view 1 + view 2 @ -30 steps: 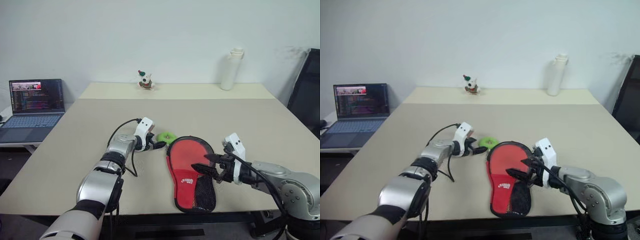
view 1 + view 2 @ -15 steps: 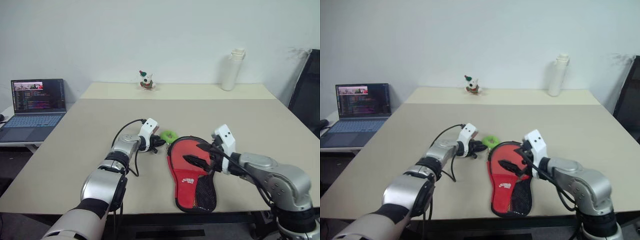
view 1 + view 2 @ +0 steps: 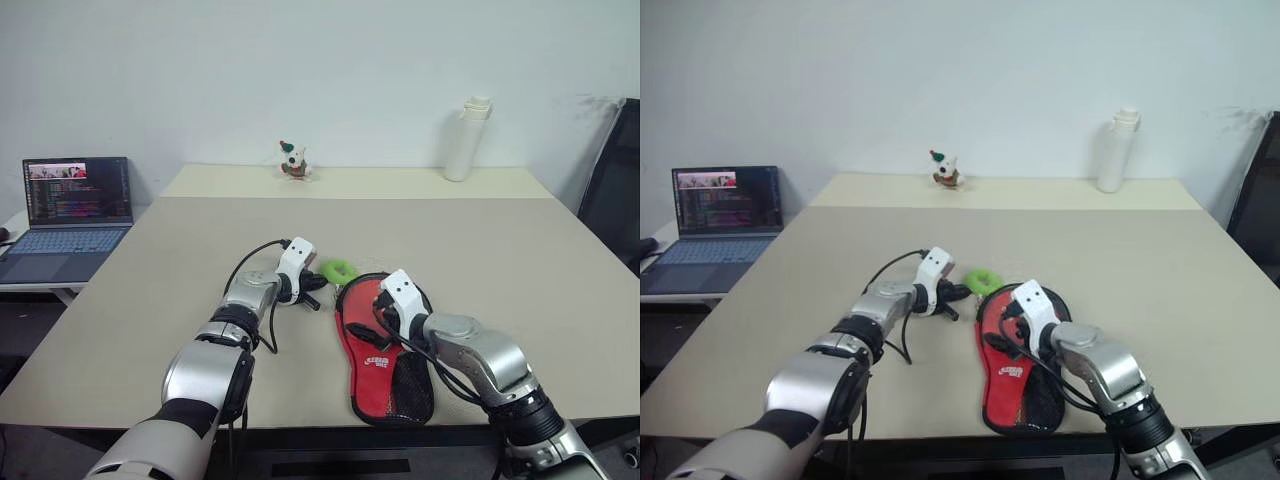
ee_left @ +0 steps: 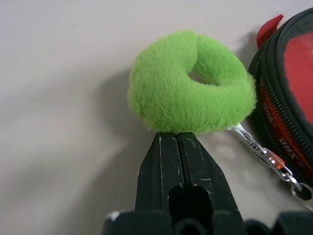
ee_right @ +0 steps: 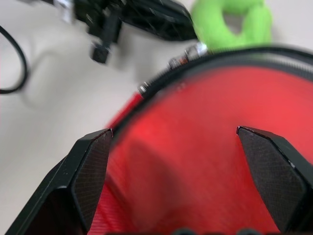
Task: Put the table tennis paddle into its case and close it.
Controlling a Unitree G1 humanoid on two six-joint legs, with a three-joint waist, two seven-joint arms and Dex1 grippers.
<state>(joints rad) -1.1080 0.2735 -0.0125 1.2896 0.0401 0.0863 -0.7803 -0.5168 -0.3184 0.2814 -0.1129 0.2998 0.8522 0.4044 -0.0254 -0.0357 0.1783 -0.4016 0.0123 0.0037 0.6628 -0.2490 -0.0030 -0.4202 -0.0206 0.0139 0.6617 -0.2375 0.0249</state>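
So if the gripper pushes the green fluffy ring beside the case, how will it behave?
The green plush ring looks soft and furry, so it would probably squash rather than resist. It seems light for its bulk and may slide easily. A small metal chain runs from it toward the case, so it likely cannot travel far.

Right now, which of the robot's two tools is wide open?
The right tool, over the red front of the case, has its two fingers spread far apart. The left tool is pinched shut beside the green ring.
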